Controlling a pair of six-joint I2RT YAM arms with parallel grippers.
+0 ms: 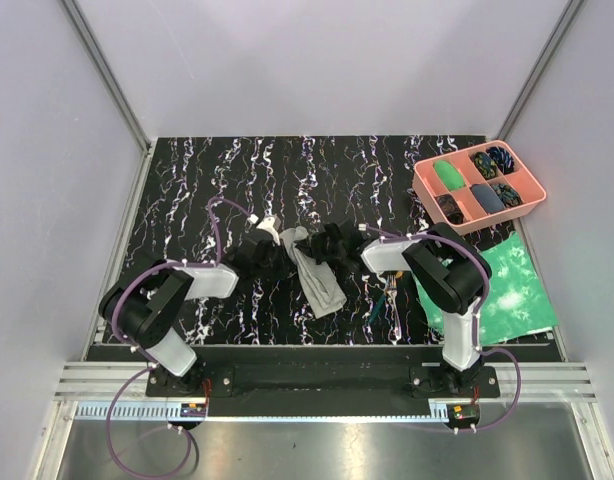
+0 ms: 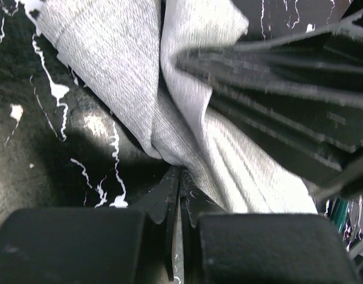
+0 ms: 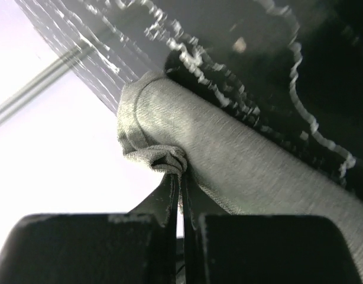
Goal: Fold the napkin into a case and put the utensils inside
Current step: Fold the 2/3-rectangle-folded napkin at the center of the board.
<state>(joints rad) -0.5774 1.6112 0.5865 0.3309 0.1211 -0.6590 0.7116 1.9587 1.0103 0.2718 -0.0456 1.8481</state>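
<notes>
The grey napkin (image 1: 315,278) lies bunched into a long narrow strip on the black marbled table, its upper end lifted between both grippers. My left gripper (image 1: 279,250) is shut on a fold of the napkin (image 2: 187,106), its tips pinching the cloth (image 2: 179,170). From the right, my right gripper (image 1: 329,246) is shut on a gathered corner of the napkin (image 3: 229,160) at its tips (image 3: 182,171). The right gripper's black fingers (image 2: 276,77) fill the left wrist view's upper right. The utensils (image 1: 392,296) lie under the right arm, a teal handle (image 2: 341,213) showing.
A pink compartmented tray (image 1: 507,210) holding several dark and green items stands at the back right. A green-and-white mottled sheet (image 1: 507,290) lies at the right front, beside the right arm. Grey walls enclose the table (image 1: 237,180) on three sides.
</notes>
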